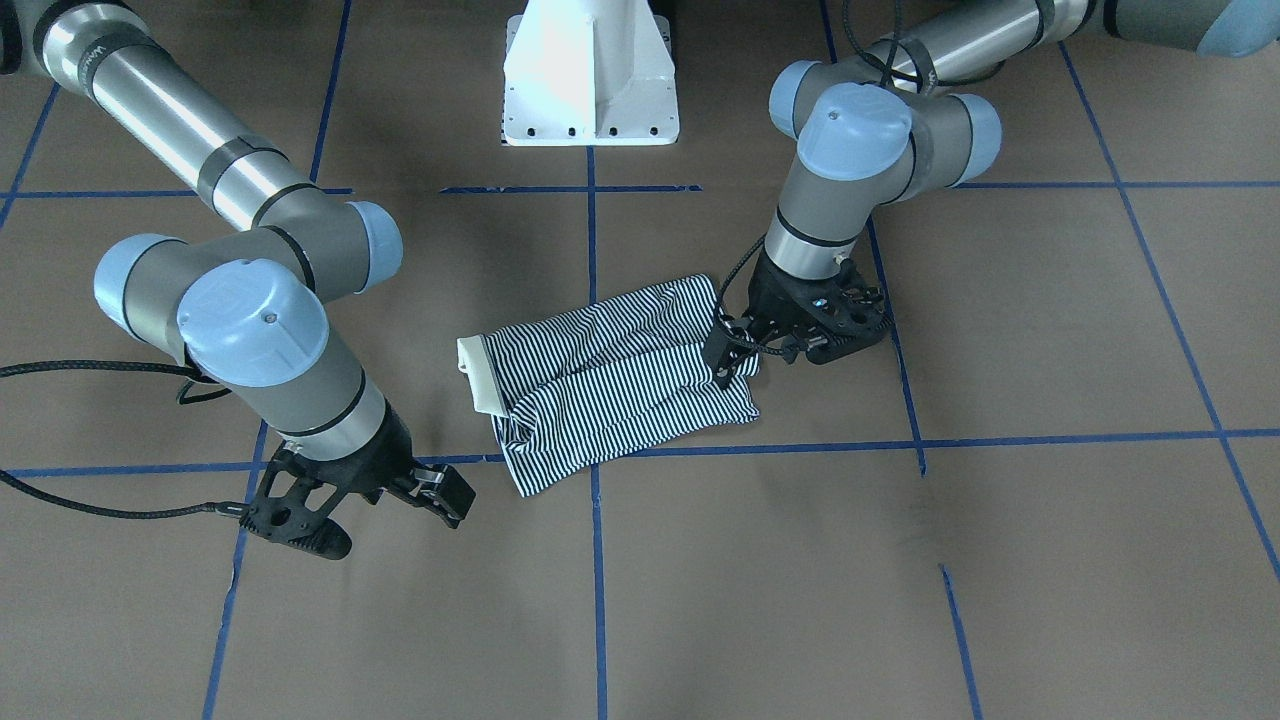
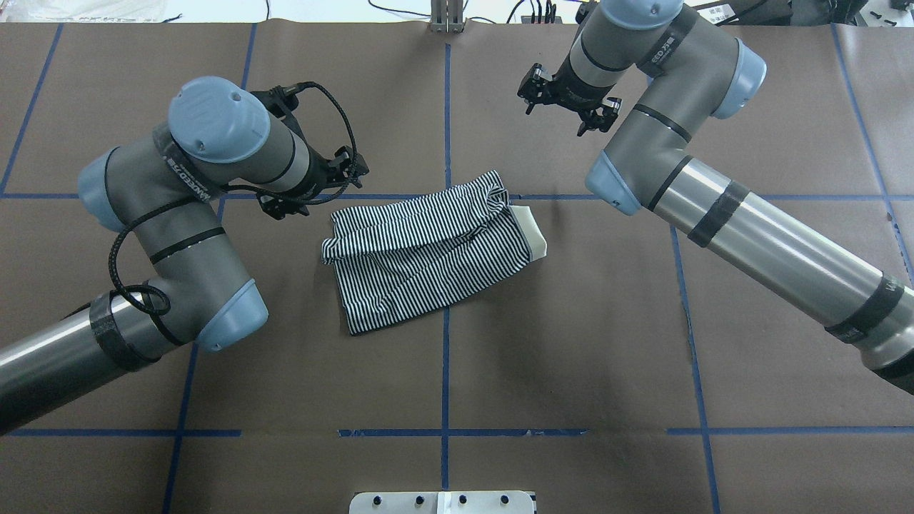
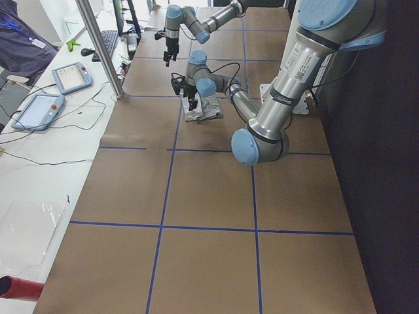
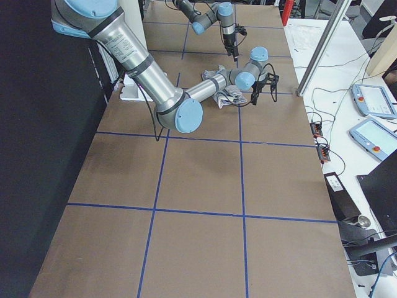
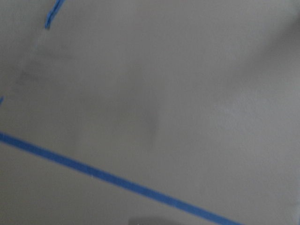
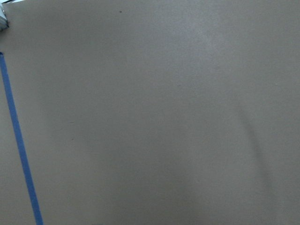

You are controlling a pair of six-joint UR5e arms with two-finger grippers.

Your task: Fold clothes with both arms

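The brown paper-covered table (image 2: 571,343) bears the polo shirt (image 2: 421,250), which lies flat on it as a rumpled, folded rectangle. The left arm (image 2: 193,178) bends over the shirt's end opposite the collar, and the right arm (image 2: 771,239) reaches past the collar end. The left gripper (image 1: 785,352) stands at the shirt's edge with its jaws spread, one finger over the cloth's corner; whether it touches the cloth is unclear. The right gripper (image 1: 372,515) hangs apart from the shirt beyond the cream collar (image 1: 478,375), its jaws spread and empty.
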